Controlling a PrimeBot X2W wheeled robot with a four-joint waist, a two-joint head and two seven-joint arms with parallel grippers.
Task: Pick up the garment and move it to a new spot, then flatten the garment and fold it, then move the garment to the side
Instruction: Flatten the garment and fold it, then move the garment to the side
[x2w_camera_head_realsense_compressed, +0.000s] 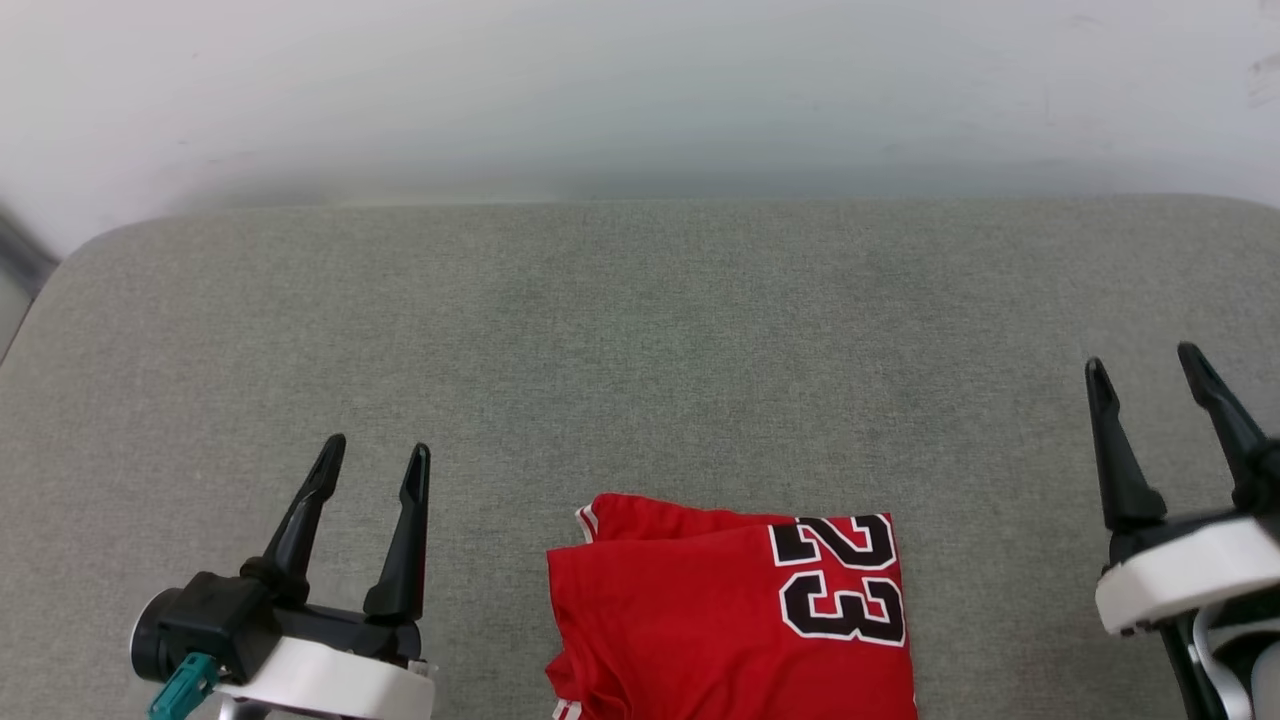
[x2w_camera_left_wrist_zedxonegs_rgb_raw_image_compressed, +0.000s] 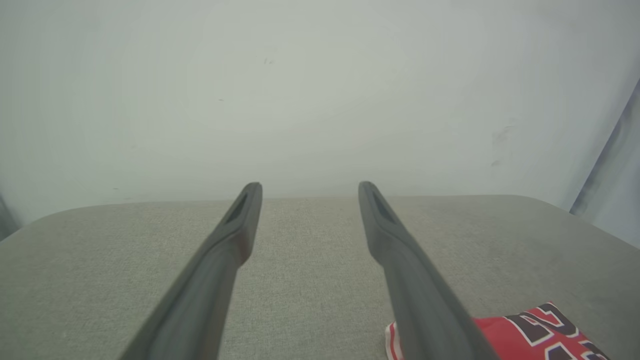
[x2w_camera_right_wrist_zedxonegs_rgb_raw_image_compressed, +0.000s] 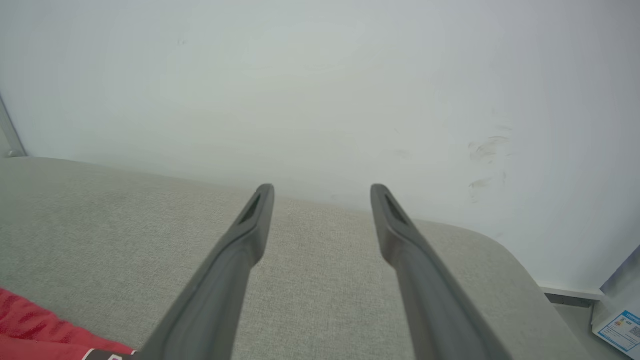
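The folded red shirt (x2w_camera_head_realsense_compressed: 680, 620) lies low on the bench (x2w_camera_head_realsense_compressed: 640, 340) between the hands, somewhat nearer the left hand (x2w_camera_head_realsense_compressed: 378, 447) than the right hand (x2w_camera_head_realsense_compressed: 1142, 358). Both are spread and empty.

Grey fabric-covered padded surface (x2w_camera_head_realsense_compressed: 640, 330), rounded corners, set against a plain off-white wall (x2w_camera_head_realsense_compressed: 640, 90). Dark scuff marks (x2w_camera_right_wrist_zedxonegs_rgb_raw_image_compressed: 486, 150) on the wall. White skirting (x2w_camera_right_wrist_zedxonegs_rgb_raw_image_compressed: 567, 290) at its foot. Lighting even, diffuse.

The number 23, black with white outline, stands on the red garment (x2w_camera_head_realsense_compressed: 700, 620).
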